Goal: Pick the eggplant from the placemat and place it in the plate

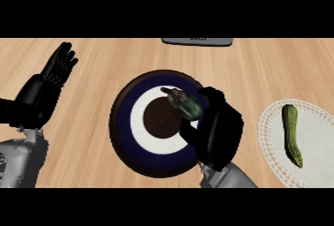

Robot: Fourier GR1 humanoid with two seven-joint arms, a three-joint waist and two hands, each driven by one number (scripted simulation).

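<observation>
- The right hand [218, 128] reaches in from the lower edge, and its fingers are curled round the eggplant [183, 105]. It pinches the eggplant at its right end, so most of the eggplant shows past the fingertips.
- The eggplant is off the placemat [320, 141] and sits over the plate [123, 123], above the white ring near the brown centre. Holding it over the middle gives room on every side for a release. Whether it already touches the plate cannot be told from this steep view.
- The plate lies in the middle of the table [85, 163], just left of the placemat, which makes the carry a short one.
- A long green vegetable [291, 132] lies lengthwise on the placemat, well apart from the hand; it appears to be no part of the job.
- The left hand [57, 66] rests open at the upper left, fingers up, clear of the plate.
- A grey object [197, 41] shows at the far edge, too cut off to name.
- Judged from this, the remaining step is to let go.
</observation>
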